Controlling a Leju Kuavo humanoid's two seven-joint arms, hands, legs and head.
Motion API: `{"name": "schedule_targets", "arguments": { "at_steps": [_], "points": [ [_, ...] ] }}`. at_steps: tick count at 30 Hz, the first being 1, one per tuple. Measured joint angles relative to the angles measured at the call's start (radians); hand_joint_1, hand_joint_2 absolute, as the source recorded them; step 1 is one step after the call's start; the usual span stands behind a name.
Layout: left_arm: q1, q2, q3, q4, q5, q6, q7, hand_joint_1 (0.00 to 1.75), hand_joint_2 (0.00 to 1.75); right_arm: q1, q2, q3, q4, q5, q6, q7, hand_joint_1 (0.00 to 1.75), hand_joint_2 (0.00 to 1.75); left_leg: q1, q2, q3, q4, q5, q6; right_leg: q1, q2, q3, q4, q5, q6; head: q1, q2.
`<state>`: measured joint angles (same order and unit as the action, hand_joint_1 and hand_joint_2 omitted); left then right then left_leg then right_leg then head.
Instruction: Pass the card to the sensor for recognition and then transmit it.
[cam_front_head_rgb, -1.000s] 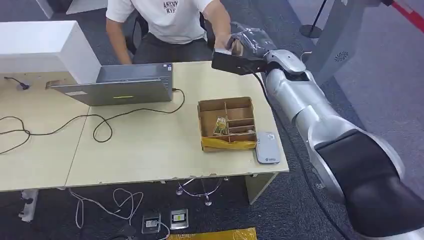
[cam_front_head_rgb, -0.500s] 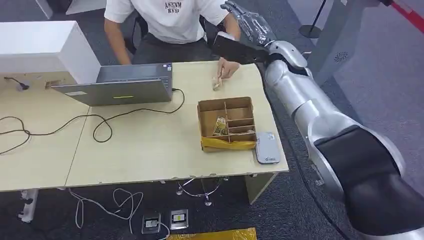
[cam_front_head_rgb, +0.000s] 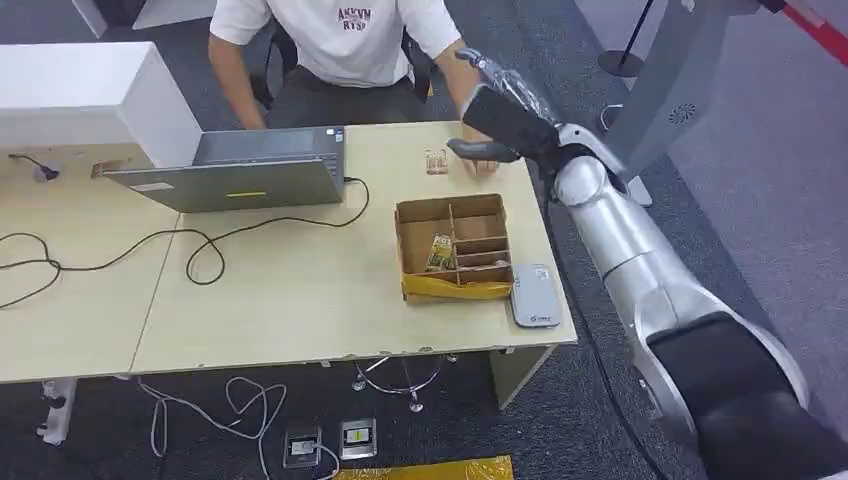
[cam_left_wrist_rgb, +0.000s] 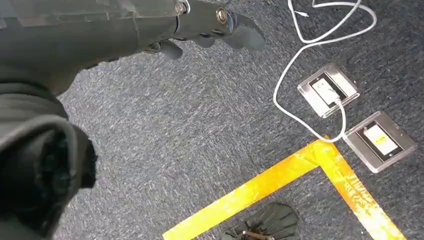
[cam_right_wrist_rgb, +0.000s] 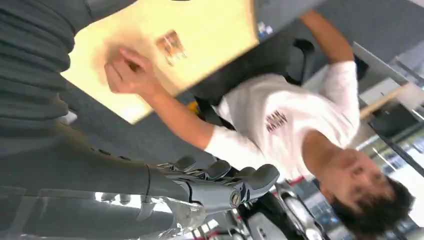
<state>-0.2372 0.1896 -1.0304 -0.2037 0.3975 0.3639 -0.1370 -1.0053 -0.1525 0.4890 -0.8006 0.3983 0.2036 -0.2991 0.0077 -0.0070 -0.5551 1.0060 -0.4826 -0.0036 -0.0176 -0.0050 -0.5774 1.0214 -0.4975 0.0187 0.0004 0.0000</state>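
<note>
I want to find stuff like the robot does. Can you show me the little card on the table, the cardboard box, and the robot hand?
card (cam_front_head_rgb: 435, 161), head view, middle of its face.
cardboard box (cam_front_head_rgb: 404, 250), head view, its left wall.
right robot hand (cam_front_head_rgb: 493, 108), head view, middle of its dark back.

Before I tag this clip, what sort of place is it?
Probably an office or lab: a desk with a laptop, grey carpet with floor sockets, and a seated person.

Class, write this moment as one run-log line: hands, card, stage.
right hand: empty, raised by person's hand | left hand: empty, hanging over floor | card: flat on table | stage: card handed over
</note>
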Motion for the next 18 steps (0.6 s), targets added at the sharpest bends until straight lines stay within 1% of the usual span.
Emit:
{"name": "schedule_targets", "arguments": {
  "at_steps": [3, 9, 15, 18],
  "points": [
    [0.0, 0.004, 0.0, 0.0, -0.001, -0.002, 0.004, 0.0, 0.0, 0.089, -0.032, -0.001, -0.076, -0.003, 0.018, 0.029, 0.0, 1.75, 0.0, 0.0, 0.0, 0.0, 0.0, 0.0, 0.0, 0.001, 0.0, 0.0, 0.0, 0.0, 0.0, 0.0],
    [-0.001, 0.009, 0.0, 0.0, -0.003, -0.008, 0.011, 0.0, 0.0, 0.248, -0.086, -0.024, -0.205, -0.001, 0.029, 0.079, 0.0, 1.75, 0.0, 0.001, 0.0, 0.0, 0.0, 0.0, 0.0, 0.001, 0.0, 0.0, 0.0, 0.0, 0.0, 0.0],
    [-0.002, 0.009, 0.0, 0.0, -0.013, -0.008, 0.024, 0.0, 0.0, 0.364, -0.119, -0.033, -0.304, 0.02, 0.042, 0.123, 0.0, 1.75, 0.0, 0.001, 0.0, 0.0, 0.0, 0.0, 0.0, 0.001, 0.0, 0.0, 0.0, 0.0, 0.0, 0.0],
    [-0.004, 0.008, 0.0, 0.0, -0.023, -0.008, 0.031, 0.0, 0.0, 0.403, -0.129, -0.042, -0.342, 0.023, 0.047, 0.145, 0.0, 1.75, 0.0, 0.001, 0.0, 0.0, 0.0, 0.0, 0.0, 0.001, 0.0, 0.0, 0.0, 0.0, 0.0, 0.0]
  ]
}}
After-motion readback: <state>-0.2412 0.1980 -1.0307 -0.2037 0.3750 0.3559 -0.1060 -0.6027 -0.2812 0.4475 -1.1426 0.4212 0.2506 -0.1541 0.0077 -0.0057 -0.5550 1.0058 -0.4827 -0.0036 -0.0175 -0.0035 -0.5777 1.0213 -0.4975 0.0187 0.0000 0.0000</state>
